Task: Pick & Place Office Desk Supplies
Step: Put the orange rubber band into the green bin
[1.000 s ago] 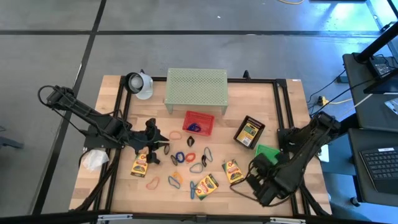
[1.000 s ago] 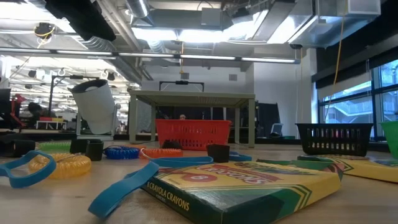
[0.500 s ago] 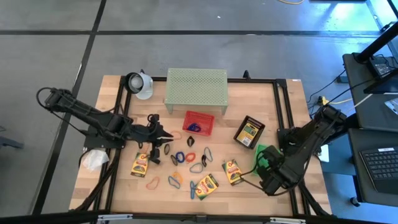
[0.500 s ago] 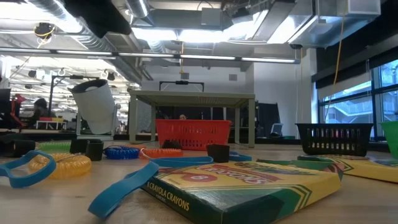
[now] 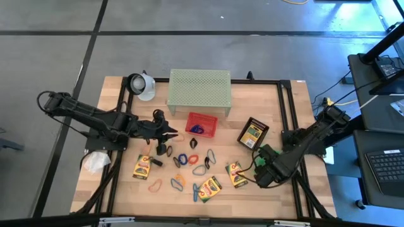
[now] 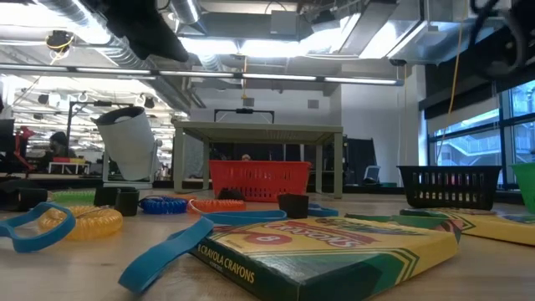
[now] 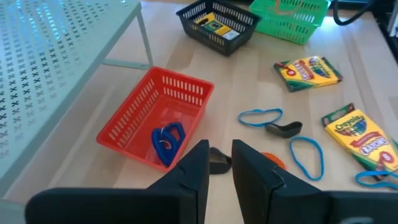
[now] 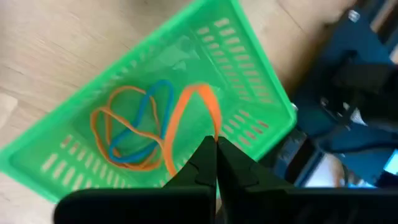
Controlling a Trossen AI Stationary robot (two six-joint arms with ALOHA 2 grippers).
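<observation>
Spanning a light wooden table [image 5: 252, 189] on grey concrete flooring, crayon boxes [image 5: 209, 187] and coloured loops [image 5: 183, 159] lie scattered near a red basket [image 5: 201, 123]. The left gripper [image 7: 220, 163], fingers slightly apart, holds nothing above it. The right gripper [image 8: 216, 149], fingers pressed together, pinches an orange loop [image 8: 198, 112] above the green basket [image 8: 258, 93].

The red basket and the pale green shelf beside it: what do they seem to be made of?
The red basket looks like moulded plastic, matt to slightly shiny: its walls are a thin slotted lattice in one even colour. The pale green shelf seems to be painted sheet metal: a flat top punched with regular small holes, on thin straight legs. Neither material is certain from looks alone.
</observation>
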